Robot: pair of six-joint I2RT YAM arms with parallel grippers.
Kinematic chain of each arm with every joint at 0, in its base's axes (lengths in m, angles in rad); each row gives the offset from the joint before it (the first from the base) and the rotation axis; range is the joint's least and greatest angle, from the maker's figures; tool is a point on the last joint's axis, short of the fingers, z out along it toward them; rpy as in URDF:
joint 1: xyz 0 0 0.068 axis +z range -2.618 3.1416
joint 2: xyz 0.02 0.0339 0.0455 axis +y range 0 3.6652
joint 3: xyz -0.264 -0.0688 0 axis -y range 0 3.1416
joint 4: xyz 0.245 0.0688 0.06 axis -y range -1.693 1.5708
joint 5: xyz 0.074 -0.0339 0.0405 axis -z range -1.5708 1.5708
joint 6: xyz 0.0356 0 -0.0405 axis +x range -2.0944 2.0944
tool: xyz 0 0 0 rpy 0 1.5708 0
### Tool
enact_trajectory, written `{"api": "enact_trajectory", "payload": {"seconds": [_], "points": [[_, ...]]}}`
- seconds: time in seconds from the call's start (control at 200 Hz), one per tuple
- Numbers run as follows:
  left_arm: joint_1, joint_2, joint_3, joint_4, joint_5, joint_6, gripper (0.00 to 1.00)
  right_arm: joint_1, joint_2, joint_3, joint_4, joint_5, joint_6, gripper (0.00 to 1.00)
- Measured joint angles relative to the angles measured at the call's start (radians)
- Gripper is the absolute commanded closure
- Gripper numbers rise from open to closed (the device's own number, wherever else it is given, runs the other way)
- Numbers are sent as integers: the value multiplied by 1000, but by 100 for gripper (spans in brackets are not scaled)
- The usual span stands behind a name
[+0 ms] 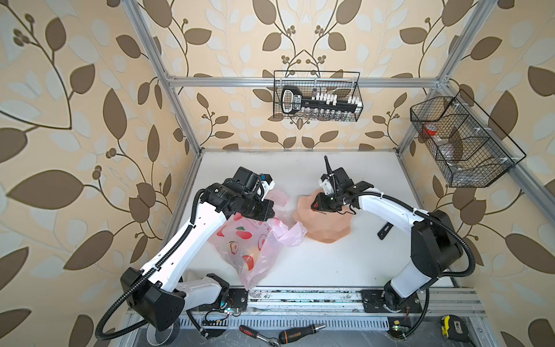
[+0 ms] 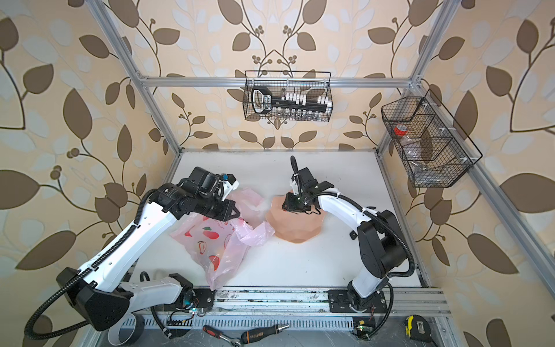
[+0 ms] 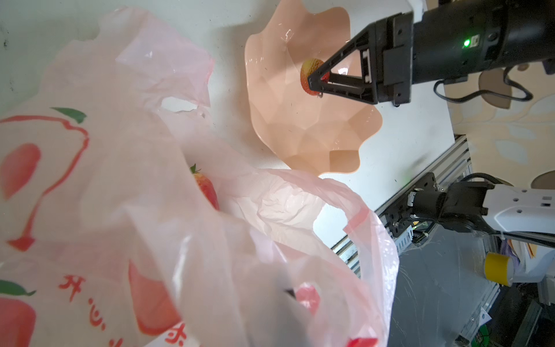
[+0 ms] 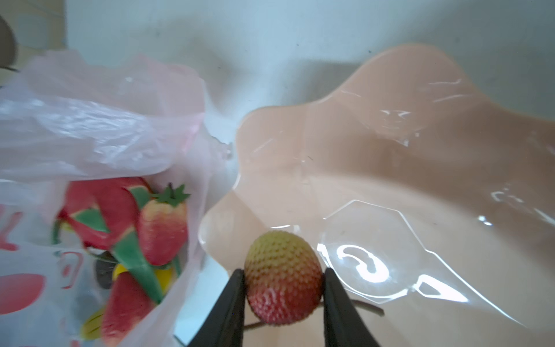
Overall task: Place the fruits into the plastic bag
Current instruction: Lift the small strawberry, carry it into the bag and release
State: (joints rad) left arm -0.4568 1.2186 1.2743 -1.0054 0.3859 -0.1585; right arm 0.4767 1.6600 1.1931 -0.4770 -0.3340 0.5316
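Observation:
The pink plastic bag point(image 1: 246, 240) point(image 2: 210, 243) point(image 3: 120, 180) lies left of the peach bowl point(image 1: 327, 228) point(image 2: 300, 231) point(image 4: 420, 150), its mouth lifted toward the bowl. My left gripper point(image 1: 271, 214) point(image 2: 235, 211) is shut on the bag's upper edge; in the left wrist view the film hides its fingers. Inside the bag lie a dragon fruit point(image 4: 99, 204), a strawberry point(image 4: 163, 228) point(image 3: 207, 187) and a yellow fruit point(image 4: 163, 276). Above the bowl's left side, my right gripper point(image 4: 283, 275) point(image 1: 315, 205) point(image 3: 312, 82) is shut on a bumpy red-yellow fruit point(image 4: 282, 270) point(image 3: 309, 67).
A small black part point(image 1: 385, 231) lies on the white table right of the bowl. Wire baskets point(image 1: 318, 96) point(image 1: 462, 141) hang on the back and right frame. A screwdriver point(image 1: 300, 332) and a tape measure point(image 1: 453, 327) lie beyond the front rail.

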Motion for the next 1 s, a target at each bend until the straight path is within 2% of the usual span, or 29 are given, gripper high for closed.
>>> {"api": "enact_trajectory", "payload": {"seconds": [0.18, 0.32, 0.755, 1.0], "points": [[0, 0, 0, 0, 0, 0, 100, -16, 39, 2, 173, -206, 114, 76], [0, 0, 0, 0, 0, 0, 100, -17, 110, 38, 231, -294, 171, 77], [0, 0, 0, 0, 0, 0, 100, 2, 126, 59, 334, -386, 257, 77], [0, 0, 0, 0, 0, 0, 100, 144, 134, 59, 420, -411, 335, 75]]}}
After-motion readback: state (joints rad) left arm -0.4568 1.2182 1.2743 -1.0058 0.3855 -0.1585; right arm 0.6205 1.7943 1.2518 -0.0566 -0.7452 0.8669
